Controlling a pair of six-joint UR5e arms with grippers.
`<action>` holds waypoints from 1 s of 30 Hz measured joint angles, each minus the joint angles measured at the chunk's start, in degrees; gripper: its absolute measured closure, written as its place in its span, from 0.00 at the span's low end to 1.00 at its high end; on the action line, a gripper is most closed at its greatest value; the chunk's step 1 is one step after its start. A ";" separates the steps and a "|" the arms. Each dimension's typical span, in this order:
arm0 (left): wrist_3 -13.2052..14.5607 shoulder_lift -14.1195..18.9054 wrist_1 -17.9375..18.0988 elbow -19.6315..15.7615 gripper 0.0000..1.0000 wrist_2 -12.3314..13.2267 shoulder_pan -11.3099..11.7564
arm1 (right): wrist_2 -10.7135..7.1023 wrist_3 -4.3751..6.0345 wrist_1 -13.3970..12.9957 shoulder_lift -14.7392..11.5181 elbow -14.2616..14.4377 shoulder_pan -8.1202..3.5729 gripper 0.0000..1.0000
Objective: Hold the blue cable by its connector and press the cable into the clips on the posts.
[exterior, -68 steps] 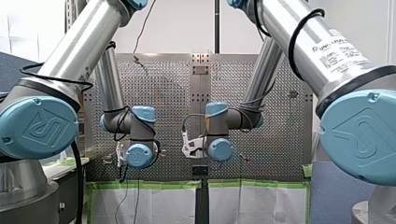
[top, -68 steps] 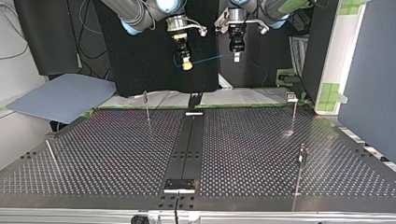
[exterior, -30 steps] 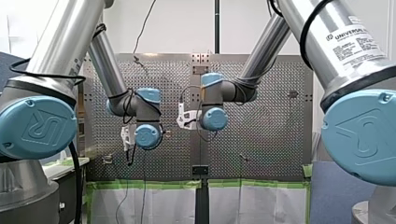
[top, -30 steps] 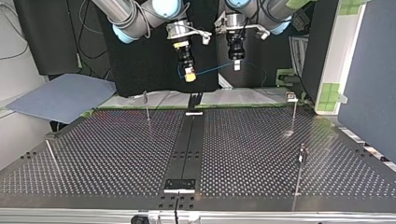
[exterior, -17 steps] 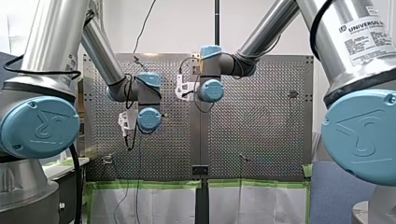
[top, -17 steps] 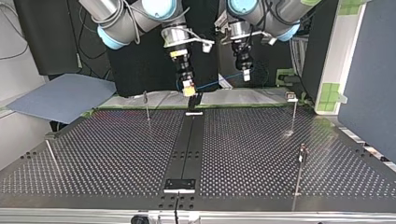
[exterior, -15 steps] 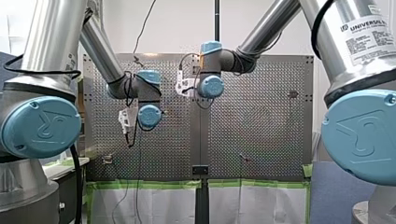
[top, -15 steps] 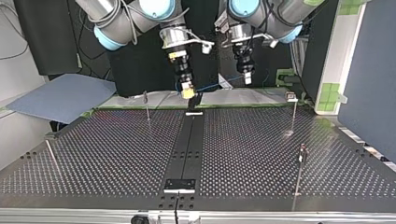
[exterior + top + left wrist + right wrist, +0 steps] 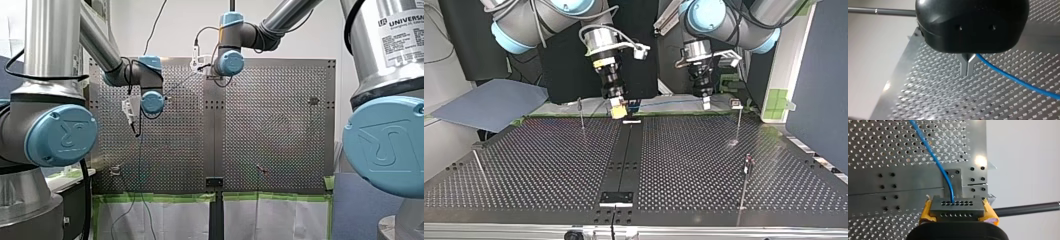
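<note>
Right gripper [image 9: 618,108] high over far edge of perforated table [image 9: 549,165], yellow pads [image 9: 989,213] clamped on grey connector block [image 9: 956,207]. Blue cable [image 9: 1013,78] runs from it to left gripper [image 9: 967,67]; metal fingers together, seemingly pinching cable. No clip loaded yet. Best, I'd say: hold span taut, line it over clip [image 9: 736,104] on nearest post [image 9: 738,125], press straight down, no twist at connector.

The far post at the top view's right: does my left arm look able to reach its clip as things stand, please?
Probably yes: my left gripper, holding the blue cable, hangs close beside that post, and nothing stands between them.
</note>
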 joint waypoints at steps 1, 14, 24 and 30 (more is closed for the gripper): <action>-0.12 0.49 -0.48 0.30 1.00 0.13 0.49 | -0.07 -0.30 0.62 0.44 -0.40 0.00 1.00; -2.84 8.38 -8.38 6.31 1.00 -0.29 8.36 | -1.66 -0.29 5.31 1.80 -3.22 -0.15 1.00; -1.42 11.71 -13.80 10.41 1.00 2.56 10.46 | -3.13 0.30 5.61 4.31 -7.35 0.29 1.00; -0.87 11.20 -16.90 11.36 1.00 3.85 11.39 | -3.46 0.68 5.62 6.21 -10.19 1.08 1.00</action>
